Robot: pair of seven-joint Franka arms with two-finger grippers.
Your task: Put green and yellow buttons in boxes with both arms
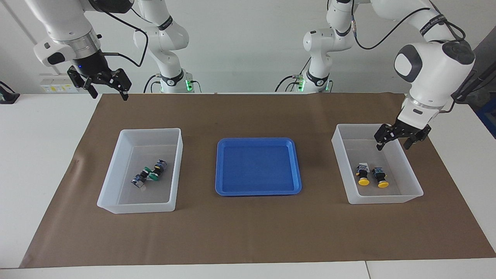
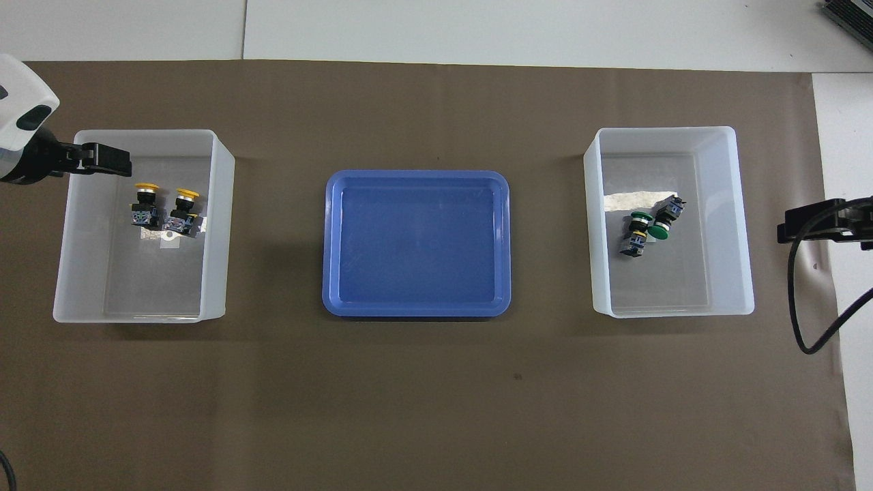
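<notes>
Both yellow buttons [image 1: 371, 176] lie in their bin [image 1: 414, 185]; the released left tool [image 1: 398, 140] at its 1 o'clock corner should lift straight clear. The right tool [image 1: 105, 86] waits, released.

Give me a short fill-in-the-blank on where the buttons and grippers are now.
1. Both yellow buttons lie in the box at the ____ arm's end.
2. The blue tray holds ____ buttons.
3. The left gripper is ____ and holds nothing.
4. The green buttons number ____.

Missing words: left; no; open; two
</notes>
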